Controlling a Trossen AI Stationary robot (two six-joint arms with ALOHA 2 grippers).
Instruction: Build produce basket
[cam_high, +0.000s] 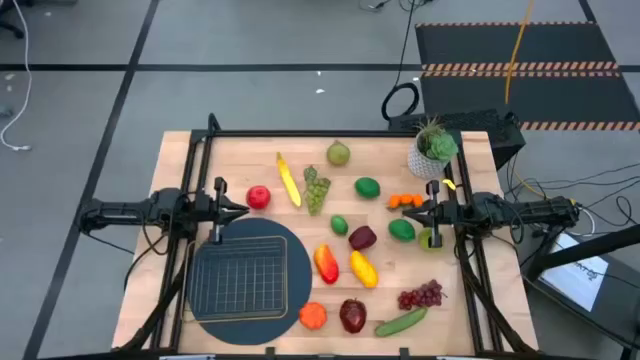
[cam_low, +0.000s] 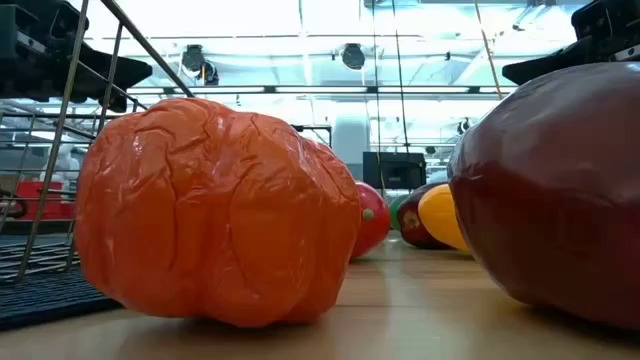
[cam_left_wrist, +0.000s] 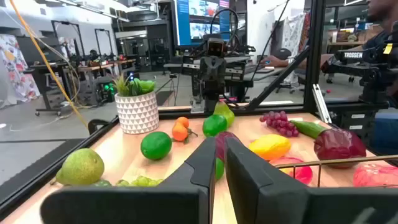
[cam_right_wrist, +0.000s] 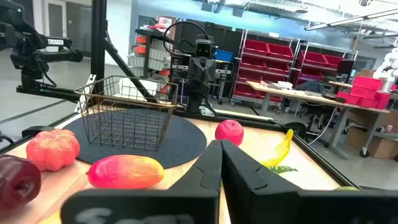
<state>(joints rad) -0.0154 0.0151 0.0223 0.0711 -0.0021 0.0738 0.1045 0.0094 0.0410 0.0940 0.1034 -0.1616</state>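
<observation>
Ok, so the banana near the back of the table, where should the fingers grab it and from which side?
Grip the banana at its middle, coming straight down from above, fingers closing across its narrow width. It lies flat on the table, long and slim, running front to back. The green grapes lie close on its right, so keep the fingers clear there.

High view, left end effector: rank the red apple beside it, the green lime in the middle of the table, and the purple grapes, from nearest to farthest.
From the left end effector, shut and empty at the table's left edge:
1. Red apple, right beside its tip.
2. Green lime, mid-table, toward the right arm.
3. Purple grapes, far across, near the front right corner.
</observation>
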